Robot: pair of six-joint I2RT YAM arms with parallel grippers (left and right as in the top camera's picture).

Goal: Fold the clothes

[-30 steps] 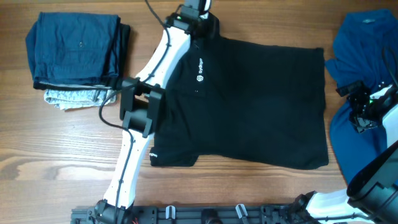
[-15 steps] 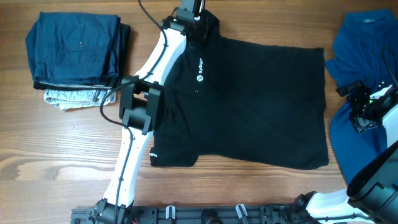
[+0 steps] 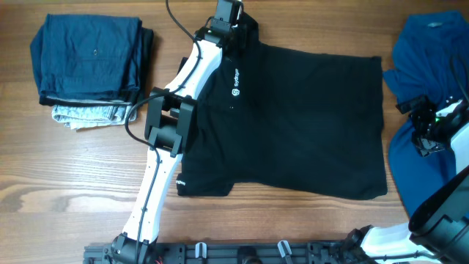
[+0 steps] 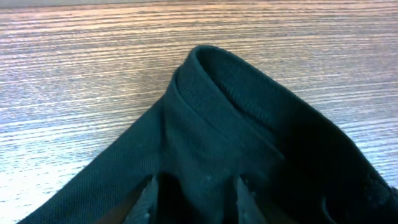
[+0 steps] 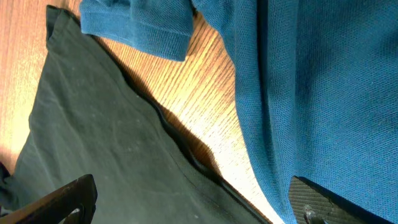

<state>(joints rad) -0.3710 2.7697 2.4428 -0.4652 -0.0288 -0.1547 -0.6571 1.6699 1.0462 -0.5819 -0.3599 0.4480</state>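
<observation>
Black polo shirt (image 3: 293, 125) is laid flat across the centre of the desk (image 3: 73, 191), white chest lettering (image 3: 235, 82) facing up. Its upper sleeve, ribbed at the cuff, is pinched in the closed jaws of the left gripper (image 4: 196, 196) at top centre. Right gripper (image 5: 193, 202) is held at the right edge, jaws spread wide and gripping nothing, over the polo's hem and the blue shirt (image 3: 432, 44).

Left arm (image 3: 152, 196) is rocking white links, a chunky black elbow block (image 3: 167, 126) and a looping black cable (image 3: 127, 125); right arm (image 3: 443, 209) is showing black and white shells.
</observation>
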